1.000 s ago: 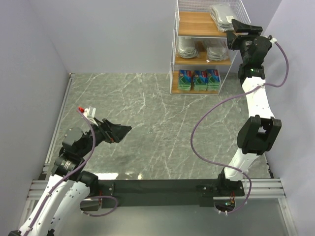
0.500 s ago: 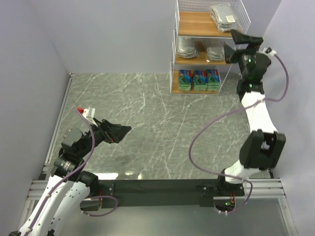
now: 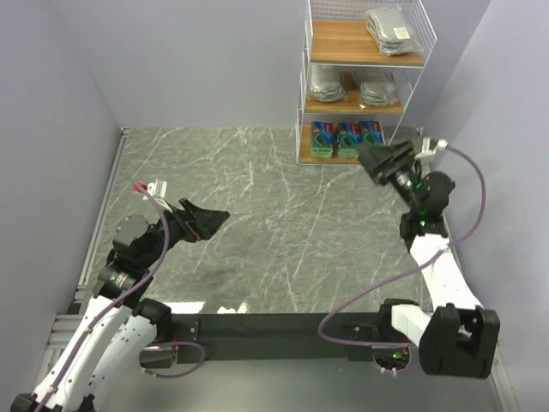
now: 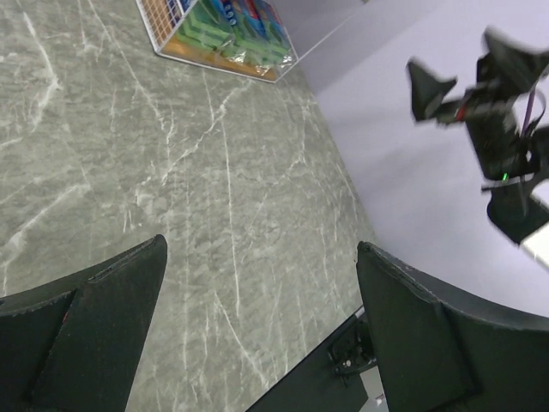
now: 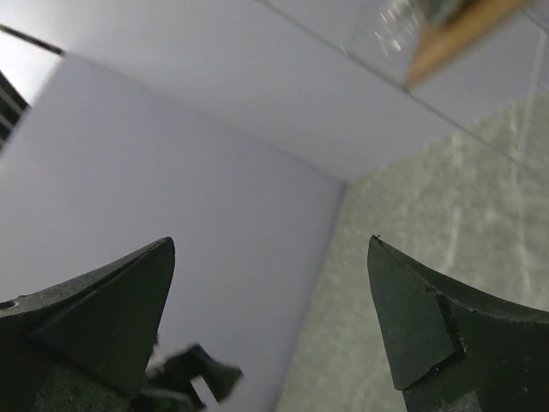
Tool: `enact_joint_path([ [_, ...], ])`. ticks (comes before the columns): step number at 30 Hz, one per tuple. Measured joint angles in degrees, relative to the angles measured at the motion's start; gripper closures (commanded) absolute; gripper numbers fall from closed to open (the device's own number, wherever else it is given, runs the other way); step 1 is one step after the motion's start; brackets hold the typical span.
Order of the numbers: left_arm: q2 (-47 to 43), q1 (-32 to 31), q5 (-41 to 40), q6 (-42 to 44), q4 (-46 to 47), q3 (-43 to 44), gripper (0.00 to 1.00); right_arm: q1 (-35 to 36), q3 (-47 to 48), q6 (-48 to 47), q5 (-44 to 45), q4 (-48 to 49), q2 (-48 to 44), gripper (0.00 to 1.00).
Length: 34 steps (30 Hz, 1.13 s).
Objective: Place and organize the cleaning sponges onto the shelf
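Observation:
The white wire shelf (image 3: 302,77) stands at the far right of the table. Three green sponge packs (image 3: 346,138) sit side by side on its bottom tier, also in the left wrist view (image 4: 225,30). Two silvery oval packs (image 3: 352,88) lie on the middle tier and one (image 3: 390,30) on the top tier. My right gripper (image 3: 375,161) is open and empty, in front of the shelf's bottom tier, above the table. My left gripper (image 3: 210,221) is open and empty over the near left of the table.
The grey marble tabletop (image 3: 257,223) is ringed by pale lilac walls (image 3: 197,60). A black rail (image 3: 283,326) runs along the near edge between the arm bases. In the left wrist view the right arm (image 4: 502,112) shows against the wall.
My right arm has drawn back from the shelf's upper tiers and dropped low, its gripper now in front of the bottom tier. My left gripper stays almost in place.

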Motion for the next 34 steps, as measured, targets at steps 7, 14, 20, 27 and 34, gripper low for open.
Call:
enact_joint_path([
  [7,4.96,0.0,-0.15,-0.2,3.58,0.13,0.01,0.07,-14.4,-9.64,-5.66,-8.02,-14.25,0.0],
  [14,9.84,0.0,1.51,-0.63,10.45,0.22,0.01,0.07,-19.28,-15.52,-5.22,-18.8,-37.46,0.0],
  [20,14.32,0.0,4.04,-0.83,14.23,0.26,0.01,0.07,-20.22,-19.65,-1.53,-28.81,-47.3,0.0],
  [27,15.28,0.0,4.87,0.02,15.41,0.87,0.01,0.07,-21.62,-22.53,0.81,-35.21,-48.74,0.0],
  [34,14.01,0.0,5.05,0.72,15.58,1.18,0.01,0.07,-22.01,-22.88,1.16,-34.84,-48.94,0.0],
])
